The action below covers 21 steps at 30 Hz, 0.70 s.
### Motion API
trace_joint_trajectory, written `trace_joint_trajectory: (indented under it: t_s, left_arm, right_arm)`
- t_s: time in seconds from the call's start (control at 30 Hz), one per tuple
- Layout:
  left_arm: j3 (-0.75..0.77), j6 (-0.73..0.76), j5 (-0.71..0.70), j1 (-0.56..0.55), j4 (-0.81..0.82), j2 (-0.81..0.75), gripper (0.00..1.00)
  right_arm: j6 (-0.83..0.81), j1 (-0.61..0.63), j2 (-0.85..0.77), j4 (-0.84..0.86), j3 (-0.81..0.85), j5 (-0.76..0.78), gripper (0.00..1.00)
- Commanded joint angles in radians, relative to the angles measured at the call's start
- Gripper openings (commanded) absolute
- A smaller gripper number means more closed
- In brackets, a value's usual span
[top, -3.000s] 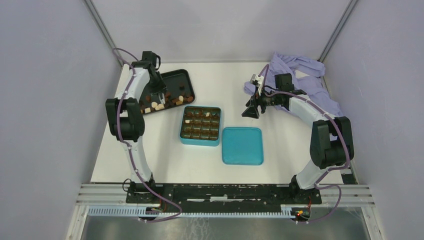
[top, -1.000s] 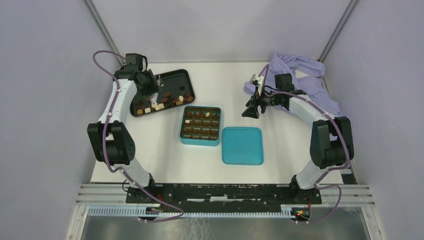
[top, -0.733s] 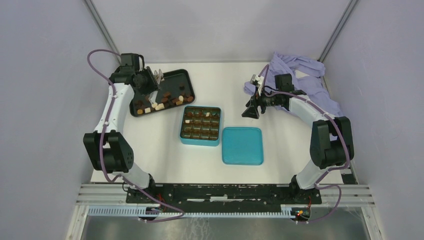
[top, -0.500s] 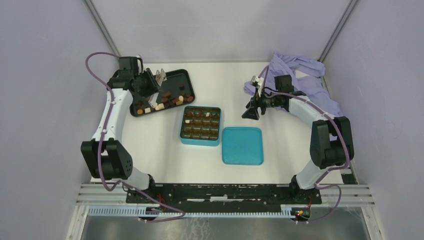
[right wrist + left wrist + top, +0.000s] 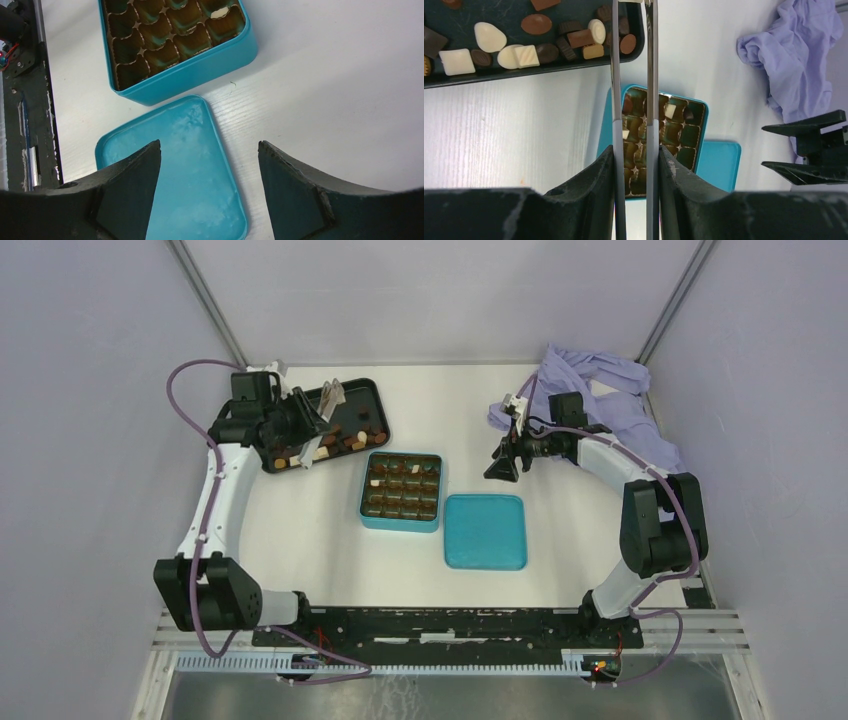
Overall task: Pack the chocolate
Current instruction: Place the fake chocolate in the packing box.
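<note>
**Chocolate** [image 5: 488,37]: loose assortment, dark, tan and cream. Mostly scattered in black tray [image 5: 509,16] at far-left of desk [image 5: 300,530]. A few pieces already seated in brown grid insert [image 5: 155,55] of teal box [image 5: 200,67], most cells empty.

**Lid** [image 5: 190,165]: flat on desk, just beside box, on right side.

**Left claw** [image 5: 635,155]: narrow, clamped on metal tweezers [image 5: 615,75], raised over tray. Blades nearly parallel with a slim gap between. Tips cut off in wrist view and too small from above, so cannot tell whether any piece pinched.

**Right claw** [image 5: 209,145]: wide, holding nothing, poised above desk to right of box.

**Purple cloth** [image 5: 600,375]: bunched at far-right corner, well apart from box.

**Stage, as judged:** early filling, with tray-to-box carrying in hand.

**Hazards, as judged:**
- Slip of a smooth rounded piece from thin blades during carry, from too light a squeeze.
- Cracking or marking of a piece, from too hard a squeeze.
- Twist of tweezers within claw, throwing tips off chosen cell.
- Release over an occupied cell, leaving a piece perched on insert.
- Snagging of insert wall on descent, lifting or shifting it.
</note>
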Motion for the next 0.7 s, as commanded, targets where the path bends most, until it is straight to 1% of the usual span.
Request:
trace_joint_trajectory:
  t_s: [0.0,0.23,0.43,0.67]
  left_arm:
    - [-0.035,-0.043,0.099,-0.008,0.085,-0.079,0.02]
    - [-0.102,-0.053,0.157,-0.024,0.084,-0.158,0.02]
    - [-0.157,-0.068,0.142,-0.164,0.046,-0.213,0.02]
    - [-0.170,-0.076,0.032,-0.351,-0.039,-0.234,0.02]
  right_arm:
    - [-0.009,-0.004,-0.035,0.027,-0.016,0.008,0.77]
    - [-0.015,-0.004,-0.040,0.033,-0.026,0.017,0.77]
    - [-0.015,-0.003,-0.026,0.029,-0.025,0.016,0.77]
    - [-0.020,-0.002,-0.019,0.026,-0.026,0.025,0.77]
